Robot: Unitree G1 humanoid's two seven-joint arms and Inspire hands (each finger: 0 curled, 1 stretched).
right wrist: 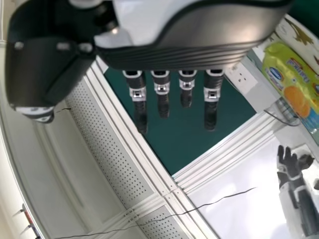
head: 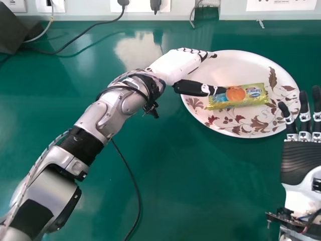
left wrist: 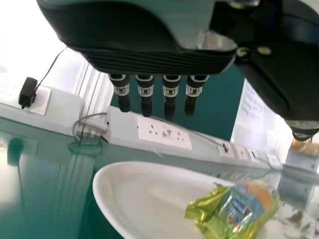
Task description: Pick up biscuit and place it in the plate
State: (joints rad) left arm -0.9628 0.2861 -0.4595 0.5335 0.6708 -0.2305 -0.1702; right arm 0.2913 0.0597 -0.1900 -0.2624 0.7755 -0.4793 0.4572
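A glossy green tabletop spreads under everything, its far edge meeting a pale wall strip with white socket panels. A black plug sits in one of them, and a corrugated tube comes down beside the far edge. Toward the far edge on the left stands a dark box, with a black cord curving over the green from the wall to near it. Another black cable runs from beneath the left forearm toward the near edge.

Right of the tabletop's middle, nearer the far edge, lies a round white plate with brown leaves and flowers. The biscuit, in a yellow-green wrapper with an orange round on it, lies flat on this plate, inside the rim.

The left hand is over the plate's left side, hiding part of the rim, its fingers straight and wide of the thumb. The thumb points at the packet's left end; whether they touch, I cannot tell. The right hand is close by the plate's near right side, also wide, its fingers straight and holding nothing.
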